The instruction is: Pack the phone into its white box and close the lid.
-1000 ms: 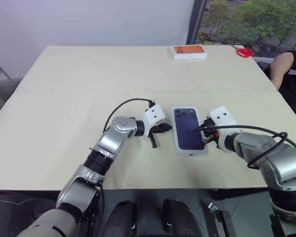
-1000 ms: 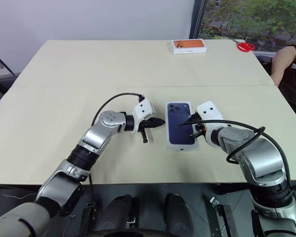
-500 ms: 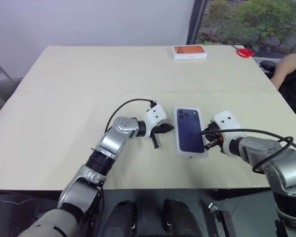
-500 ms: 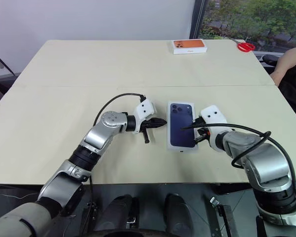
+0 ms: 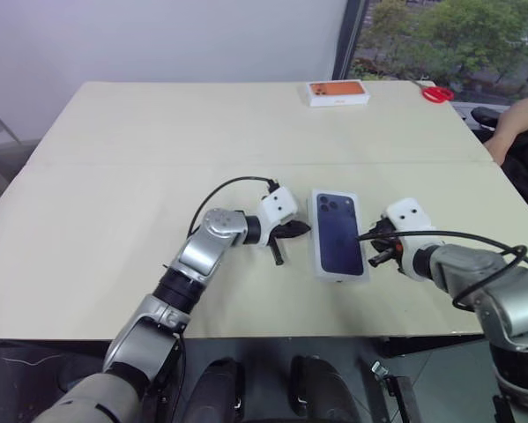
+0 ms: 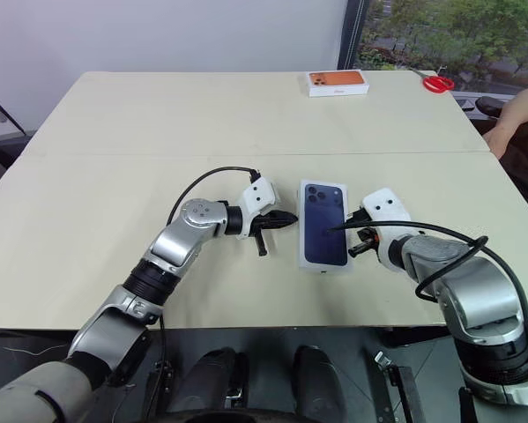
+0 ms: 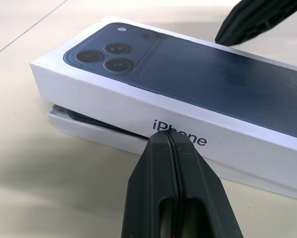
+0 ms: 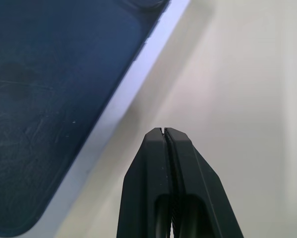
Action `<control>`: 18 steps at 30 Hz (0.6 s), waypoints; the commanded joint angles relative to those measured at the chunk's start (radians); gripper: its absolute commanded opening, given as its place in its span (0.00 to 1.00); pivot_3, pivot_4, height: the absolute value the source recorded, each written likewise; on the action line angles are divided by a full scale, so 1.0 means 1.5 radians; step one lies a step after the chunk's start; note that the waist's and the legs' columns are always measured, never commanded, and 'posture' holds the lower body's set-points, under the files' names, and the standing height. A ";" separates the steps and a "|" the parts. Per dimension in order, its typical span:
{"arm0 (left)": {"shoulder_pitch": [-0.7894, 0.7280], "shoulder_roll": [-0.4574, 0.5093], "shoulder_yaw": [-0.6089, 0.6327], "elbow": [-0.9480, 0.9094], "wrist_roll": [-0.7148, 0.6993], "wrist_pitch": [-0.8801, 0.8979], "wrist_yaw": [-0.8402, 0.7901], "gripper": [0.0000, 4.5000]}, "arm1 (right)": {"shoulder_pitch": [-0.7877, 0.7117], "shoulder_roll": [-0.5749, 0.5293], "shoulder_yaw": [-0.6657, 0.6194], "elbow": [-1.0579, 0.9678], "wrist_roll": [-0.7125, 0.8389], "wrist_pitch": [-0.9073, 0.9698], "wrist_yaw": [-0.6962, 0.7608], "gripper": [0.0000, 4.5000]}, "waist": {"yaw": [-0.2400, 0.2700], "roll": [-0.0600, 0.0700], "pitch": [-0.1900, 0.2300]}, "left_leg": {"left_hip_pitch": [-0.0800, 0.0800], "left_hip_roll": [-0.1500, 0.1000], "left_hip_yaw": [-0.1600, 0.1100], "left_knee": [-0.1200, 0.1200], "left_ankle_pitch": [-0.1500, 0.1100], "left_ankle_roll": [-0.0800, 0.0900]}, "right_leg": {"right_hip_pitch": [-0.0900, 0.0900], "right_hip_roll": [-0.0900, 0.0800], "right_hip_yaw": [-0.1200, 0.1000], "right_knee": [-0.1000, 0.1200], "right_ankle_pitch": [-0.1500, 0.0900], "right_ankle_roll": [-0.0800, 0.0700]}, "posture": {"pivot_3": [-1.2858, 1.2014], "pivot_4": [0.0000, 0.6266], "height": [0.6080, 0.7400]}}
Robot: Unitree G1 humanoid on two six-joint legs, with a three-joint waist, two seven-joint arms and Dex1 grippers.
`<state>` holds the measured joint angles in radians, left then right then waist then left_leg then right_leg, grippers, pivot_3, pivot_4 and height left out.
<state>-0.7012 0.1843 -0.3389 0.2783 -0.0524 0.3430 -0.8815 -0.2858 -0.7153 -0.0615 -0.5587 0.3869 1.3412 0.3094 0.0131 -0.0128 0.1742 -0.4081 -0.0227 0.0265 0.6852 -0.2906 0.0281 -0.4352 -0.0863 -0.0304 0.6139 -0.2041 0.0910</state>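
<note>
**Observer:** Start on the left. Why is that arm parked there?

**Operator:** I've got the left end effector (image 5: 292, 231) just beside the long side of the lid (image 5: 338, 231), fingers pressed together with nothing between them. Pressed flat like that it works as a blunt pusher and a stop, so the stack can't slide away across the worktop (image 5: 114, 176).

**Observer:** And the lid itself, is it down?

**Operator:** Not fully, as I read it. My left wrist camera shows the lid sitting over the white box (image 7: 93, 131) with a gap at the near corner, tilted a little, and a dark edge in that gap, which I take to be the phone (image 7: 86, 119) lying inside. Everything sits mid-worktop between my two arms.

**Observer:** The right arm?

**Operator:** The right end effector (image 5: 376, 249) is just beside the other long side, its fingers also pressed together and empty. I can't tell whether the tip touches the lid. Flanking both sides lets me square it up, then press it home.

**Observer:** Anything else out there?

**Operator:** An orange-printed box (image 5: 338, 92) and red scissors (image 5: 437, 92) at the far edge, well apart. A person's arm (image 5: 510, 123) shows at the right.
</note>
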 commanded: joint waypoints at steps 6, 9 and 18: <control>-0.006 0.005 0.018 -0.015 -0.009 -0.001 0.008 0.00 | -0.054 0.018 0.014 0.034 -0.022 -0.037 -0.001 0.02 | 0.000 0.000 0.000 | 0.000 0.000 0.000 0.000 0.000 0.000 | 0.000 0.000 0.000 0.000 0.000 0.000 | 0.52 0.24 1.00; -0.004 0.004 0.016 -0.015 -0.008 -0.001 0.011 0.00 | -0.061 0.018 0.019 0.036 -0.023 -0.039 0.002 0.02 | 0.000 0.000 0.000 | 0.000 0.000 0.000 0.000 0.000 0.000 | 0.000 0.000 0.000 0.000 0.000 0.000 | 0.52 0.24 1.00; -0.022 -0.013 0.043 -0.001 -0.020 -0.006 0.038 0.00 | -0.057 -0.005 0.007 0.033 -0.046 -0.048 -0.005 0.02 | 0.000 0.000 0.000 | 0.000 0.000 0.000 0.000 0.000 0.000 | 0.000 0.000 0.000 0.000 0.000 0.000 | 0.52 0.24 1.00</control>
<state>-0.7030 0.1780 -0.3241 0.2840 -0.0566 0.3441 -0.8471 -0.3617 -0.6942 -0.0138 -0.4845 0.3416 1.2941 0.3099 0.0132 -0.0127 0.1742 -0.4080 -0.0228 0.0264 0.6853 -0.2906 0.0280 -0.4351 -0.0862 -0.0304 0.6142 -0.2041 0.0910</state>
